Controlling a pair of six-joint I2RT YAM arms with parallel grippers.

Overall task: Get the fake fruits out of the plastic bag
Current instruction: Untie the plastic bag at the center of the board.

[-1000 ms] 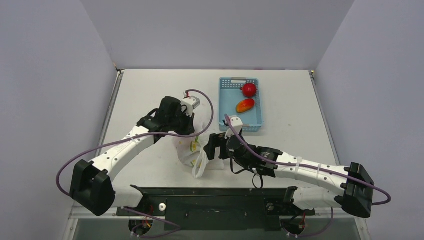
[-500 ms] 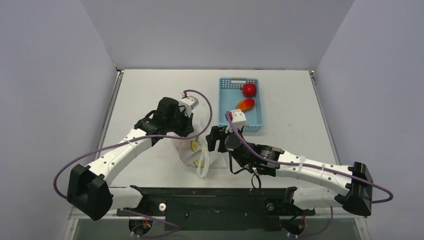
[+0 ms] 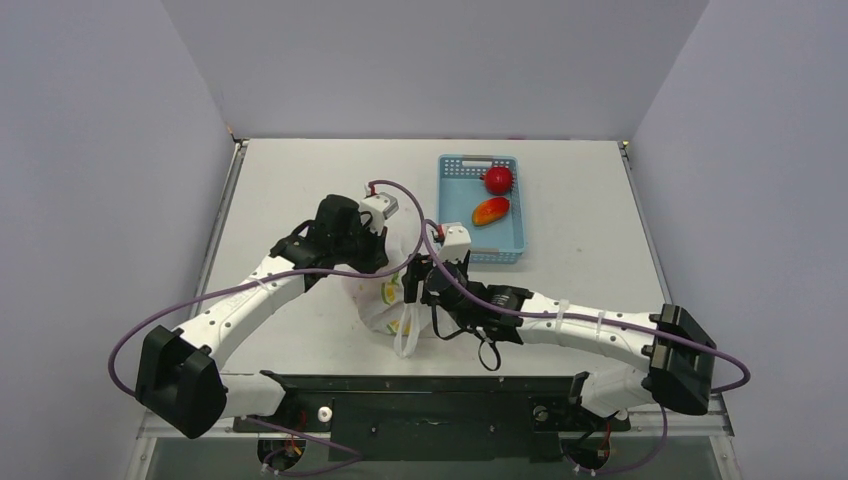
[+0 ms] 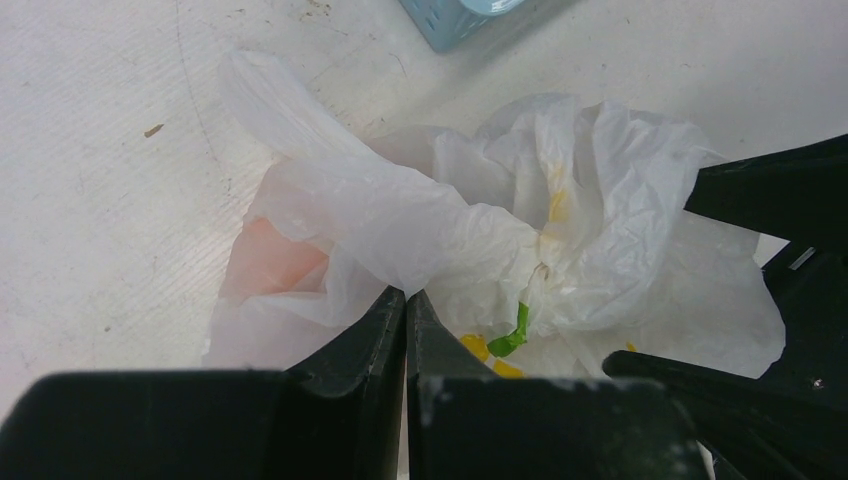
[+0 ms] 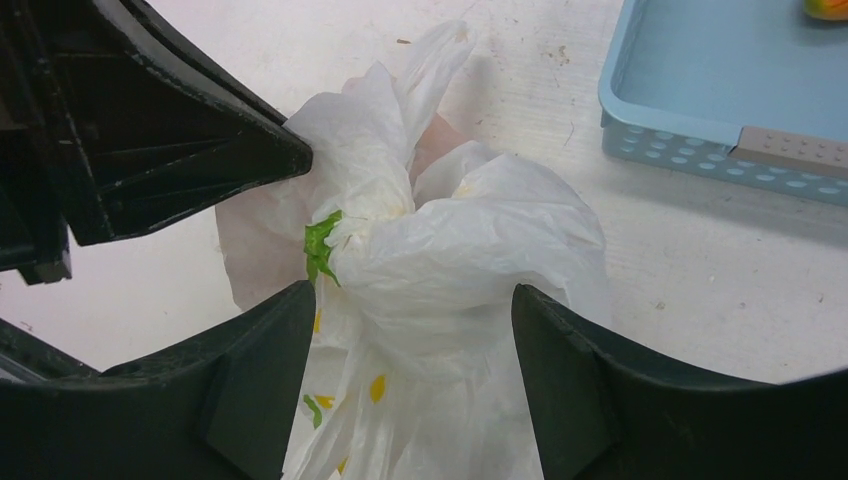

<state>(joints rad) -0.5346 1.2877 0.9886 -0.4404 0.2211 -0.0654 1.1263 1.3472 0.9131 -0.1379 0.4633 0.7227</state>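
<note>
While one plastic bag (image 3: 375,300) lies bunched, one basket (image 3: 505,240) holds apple (image 3: 498,179) and mango (image 3: 490,211).

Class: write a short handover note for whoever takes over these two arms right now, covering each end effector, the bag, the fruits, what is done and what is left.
Left end effector: shut, pinching a fold of the plastic bag.
Right end effector: open, fingers either side of the bag's bunched top; no firm grip that I can see.
Fake fruits: inside the bag, seen only as an orange-pink tint through the plastic.
Blue basket, beyond the bag, holds a red apple and a mango.
Done: bag pinned by the left arm.
Left: open the bag and take out every fruit.
</note>
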